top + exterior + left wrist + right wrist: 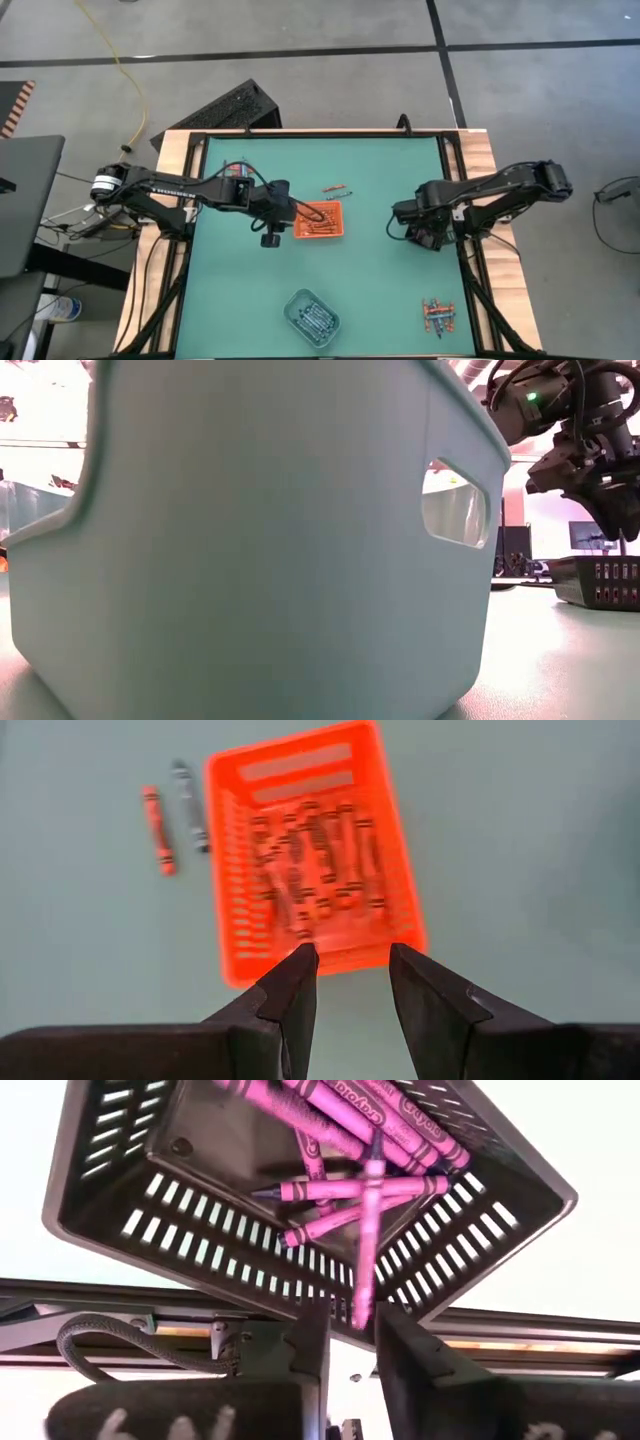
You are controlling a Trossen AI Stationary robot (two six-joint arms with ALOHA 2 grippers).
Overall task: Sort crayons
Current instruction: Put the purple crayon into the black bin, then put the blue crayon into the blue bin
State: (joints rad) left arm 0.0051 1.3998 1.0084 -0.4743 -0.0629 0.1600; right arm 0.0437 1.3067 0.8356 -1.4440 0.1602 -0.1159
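The crayons are thin paper-wrapped sticks: orange ones fill the orange tray at the mat's centre, two loose ones lie just off its 1 o'clock corner, and pink ones lie in the black tray at 3 o'clock. The green mat sits on a wooden table over grey floor. The left gripper hovers spread and empty above the orange tray. The right gripper, fingers parted, has a pink crayon between them over the black tray.
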